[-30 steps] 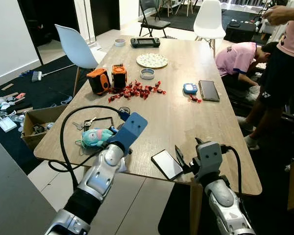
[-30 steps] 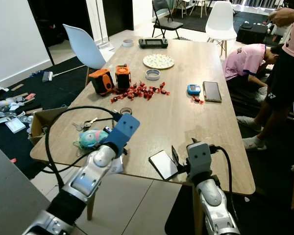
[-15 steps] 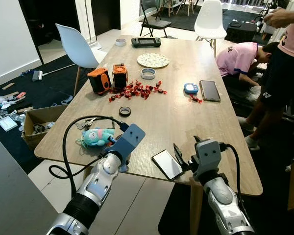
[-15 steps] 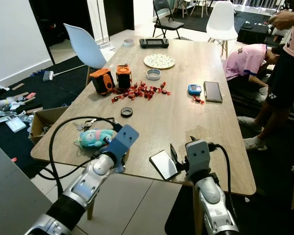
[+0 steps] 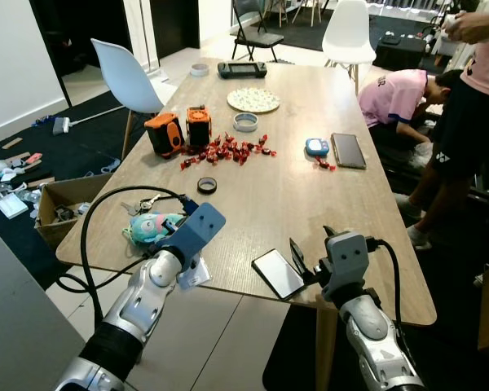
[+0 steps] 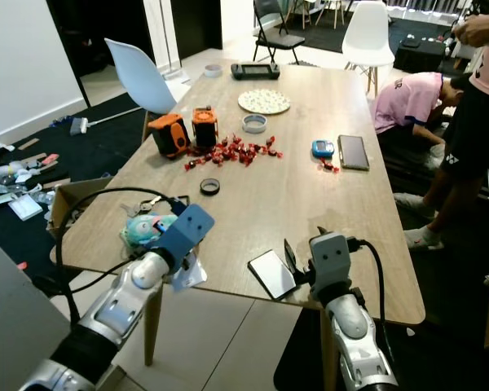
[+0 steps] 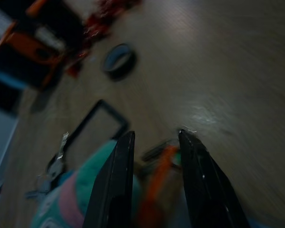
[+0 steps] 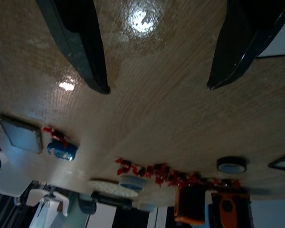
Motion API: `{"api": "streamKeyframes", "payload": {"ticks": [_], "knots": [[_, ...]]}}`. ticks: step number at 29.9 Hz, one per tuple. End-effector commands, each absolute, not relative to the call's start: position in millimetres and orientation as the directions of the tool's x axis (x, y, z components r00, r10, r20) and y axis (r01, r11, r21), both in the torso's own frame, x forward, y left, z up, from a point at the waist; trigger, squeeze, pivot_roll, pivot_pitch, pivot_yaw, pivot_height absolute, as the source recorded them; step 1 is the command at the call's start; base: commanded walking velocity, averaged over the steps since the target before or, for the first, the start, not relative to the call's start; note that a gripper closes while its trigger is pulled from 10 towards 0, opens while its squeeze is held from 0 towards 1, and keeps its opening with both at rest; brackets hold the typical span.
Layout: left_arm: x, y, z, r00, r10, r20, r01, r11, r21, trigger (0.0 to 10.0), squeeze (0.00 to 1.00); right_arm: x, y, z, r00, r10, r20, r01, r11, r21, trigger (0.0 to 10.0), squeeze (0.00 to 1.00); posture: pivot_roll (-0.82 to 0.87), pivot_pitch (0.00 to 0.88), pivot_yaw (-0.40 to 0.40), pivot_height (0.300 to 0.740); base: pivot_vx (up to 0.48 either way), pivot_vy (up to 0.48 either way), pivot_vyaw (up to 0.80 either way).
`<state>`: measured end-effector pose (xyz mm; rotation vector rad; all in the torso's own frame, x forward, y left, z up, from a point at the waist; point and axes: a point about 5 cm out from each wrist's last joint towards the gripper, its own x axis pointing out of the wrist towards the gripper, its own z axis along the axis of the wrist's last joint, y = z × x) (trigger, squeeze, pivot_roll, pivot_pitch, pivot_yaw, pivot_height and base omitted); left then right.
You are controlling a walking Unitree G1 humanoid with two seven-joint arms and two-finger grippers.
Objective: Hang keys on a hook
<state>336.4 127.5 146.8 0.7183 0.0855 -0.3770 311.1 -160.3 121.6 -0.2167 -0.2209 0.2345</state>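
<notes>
Left eye view, starting nearest the robot: the left arm reaches in over the near left corner of the wooden tabletop, and its blue wrist block hides the fingers here. In the left wrist view the left gripper has its two black fingers a little apart with nothing pinched between them, hovering just above a teal and pink plush toy. There's an orange blur right by the fingertips, can't tell what it is.

The right gripper sits low at the near right edge, fingers spread wide over bare wood, next to a white phone lying at the edge.

The keys are flat on the tabletop just beyond the plush toy, near the left edge, beside a thin black rectangular frame. They're untouched by either gripper.

Further in is a small black ring, then a scatter of red candies and two orange and black boxes. To the right lie a blue gadget and a dark phone. At the far end there's a patterned plate and a black controller.

A person in pink crouches past the right side of the table, another stands beside them.
</notes>
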Motion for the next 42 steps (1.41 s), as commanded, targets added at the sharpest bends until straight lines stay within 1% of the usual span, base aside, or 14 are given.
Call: {"api": "streamKeyframes", "payload": {"ticks": [1,4,5,9,18,23,24,26,32,33,34,39,40,42], "knots": [[328,129,141,0.904,-0.348,-0.248,0.423,0.642,0.64,8.0,0.0,310,-164,116,0.957,0.239,0.166,-0.2,0.954,-0.223,10.0,0.0,0.1,0.157,-0.015,0.74,0.0,0.0,0.0],[323,131,138,0.894,-0.363,-0.263,0.442,0.621,0.648,7.4,0.0,310,-164,117,0.956,0.241,0.166,-0.202,0.954,-0.222,10.0,0.0,0.1,0.158,-0.018,0.74,0.0,0.0,0.0],[323,131,138,0.898,-0.356,-0.259,0.435,0.622,0.651,4.7,0.0,311,-163,117,0.956,0.243,0.166,-0.204,0.953,-0.222,10.0,0.0,0.1,0.158,-0.021,0.74,0.0,0.0,0.0],[325,132,139,0.907,-0.34,-0.249,0.416,0.63,0.655,4.7,0.0,311,-163,117,0.955,0.246,0.166,-0.207,0.953,-0.222,10.0,0.0,0.1,0.158,-0.022,0.74,0.0,0.0,0.0],[330,136,144,0.931,-0.294,-0.218,0.362,0.651,0.667,6.5,0.0,311,-163,117,0.955,0.244,0.167,-0.204,0.953,-0.223,10.0,0.0,0.1,0.158,-0.022,0.74,0.0,0.0,0.0],[330,137,146,0.932,-0.293,-0.213,0.357,0.643,0.678,10.0,0.0,310,-164,117,0.956,0.241,0.167,-0.202,0.954,-0.223,10.0,0.0,0.1,0.158,-0.022,0.74,0.0,0.0,0.0],[330,138,147,0.933,-0.293,-0.209,0.353,0.637,0.685,10.0,0.09,310,-164,117,0.956,0.241,0.167,-0.201,0.954,-0.222,10.0,0.0,0.1,0.158,-0.022,0.74,0.0,0.0,0.0],[330,139,145,0.933,-0.292,-0.211,0.353,0.624,0.697,10.0,1.0,310,-163,117,0.956,0.241,0.168,-0.202,0.954,-0.221,10.0,0.0,0.1,0.158,-0.022,0.74,0.0,0.0,0.0],[329,140,139,0.934,-0.282,-0.218,0.349,0.603,0.717,10.0,1.0,311,-163,117,0.956,0.241,0.169,-0.202,0.954,-0.22,10.0,0.0,0.1,0.158,-0.022,0.74,0.0,0.0,0.0],[329,141,138,0.935,-0.28,-0.219,0.349,0.601,0.719,10.0,0.27,311,-163,117,0.956,0.241,0.17,-0.201,0.955,-0.22,10.0,0.0,0.1,0.158,-0.022,0.74,0.0,0.0,0.0],[329,141,138,0.935,-0.279,-0.219,0.349,0.603,0.718,10.0,0.0,311,-163,117,0.956,0.24,0.169,-0.201,0.955,-0.219,10.0,0.0,0.1,0.158,-0.022,0.74,0.0,0.0,0.0],[330,143,137,0.938,-0.268,-0.221,0.342,0.604,0.72,10.0,0.0,311,-163,117,0.956,0.24,0.168,-0.202,0.955,-0.216,10.0,0.0,0.1,0.16,-0.018,0.74,0.0,0.0,0.0],[331,144,136,0.94,-0.259,-0.22,0.335,0.599,0.727,6.5,0.0,311,-162,117,0.956,0.24,0.168,-0.202,0.955,-0.215,10.0,0.0,0.1,0.16,-0.017,0.74,0.0,0.0,0.0],[332,144,134,0.942,-0.252,-0.22,0.33,0.593,0.735,4.3,0.0,311,-162,117,0.956,0.24,0.168,-0.202,0.956,-0.214,10.0,0.0,0.1,0.16,-0.017,0.74,0.0,0.0,0.0]]}}
